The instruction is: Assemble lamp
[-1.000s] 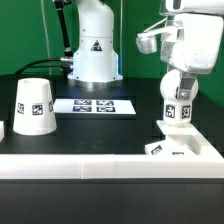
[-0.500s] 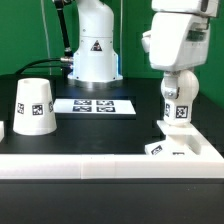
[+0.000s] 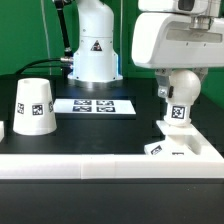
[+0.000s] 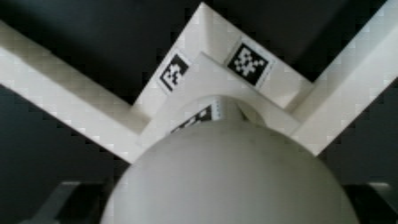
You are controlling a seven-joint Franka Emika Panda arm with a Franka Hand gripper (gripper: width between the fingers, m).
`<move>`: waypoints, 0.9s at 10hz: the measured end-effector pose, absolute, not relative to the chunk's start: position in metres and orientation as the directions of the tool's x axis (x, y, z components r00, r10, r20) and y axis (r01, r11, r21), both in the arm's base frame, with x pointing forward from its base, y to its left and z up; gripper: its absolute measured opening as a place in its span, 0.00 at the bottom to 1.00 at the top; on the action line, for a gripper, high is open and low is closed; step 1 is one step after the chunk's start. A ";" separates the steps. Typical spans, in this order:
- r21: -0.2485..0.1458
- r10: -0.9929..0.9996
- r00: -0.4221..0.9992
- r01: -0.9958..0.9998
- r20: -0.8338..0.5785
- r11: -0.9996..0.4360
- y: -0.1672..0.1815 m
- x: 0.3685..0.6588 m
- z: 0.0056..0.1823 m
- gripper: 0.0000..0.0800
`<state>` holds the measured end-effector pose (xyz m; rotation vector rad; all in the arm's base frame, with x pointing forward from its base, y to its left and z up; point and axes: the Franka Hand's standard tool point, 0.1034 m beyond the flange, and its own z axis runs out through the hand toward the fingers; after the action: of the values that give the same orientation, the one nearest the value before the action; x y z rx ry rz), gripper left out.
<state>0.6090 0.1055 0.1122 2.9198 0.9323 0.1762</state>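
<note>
The white bulb (image 3: 177, 104) stands upright on the low square base (image 3: 181, 146) at the exterior view's right, its tag facing the camera. My gripper (image 3: 177, 80) comes down from above and is shut on the bulb's round head. In the wrist view the bulb's head (image 4: 222, 165) fills the space between my fingers (image 4: 50, 200), and my gripper (image 4: 217, 203) sits over it. The tagged base (image 4: 214, 70) lies beyond it in a corner of the white walls. The tapered shade (image 3: 32, 106) stands mouth down at the exterior view's left, apart from my gripper.
The marker board (image 3: 93, 105) lies flat in the middle of the black table. A white border wall (image 3: 90, 165) runs along the front and meets the base's corner (image 4: 71, 85). The robot's white pedestal (image 3: 92, 45) stands behind.
My hand has turned about the upright bulb and now shows a broad face to the camera. The bulb's tag has shifted slightly to the exterior view's left. The bulb stays on the base.
</note>
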 end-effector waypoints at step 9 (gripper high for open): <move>-0.003 -0.077 0.989 -0.077 0.125 -0.997 0.104 0.607 0.111 0.72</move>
<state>0.6068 0.1039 0.1110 3.1311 -0.1213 0.1962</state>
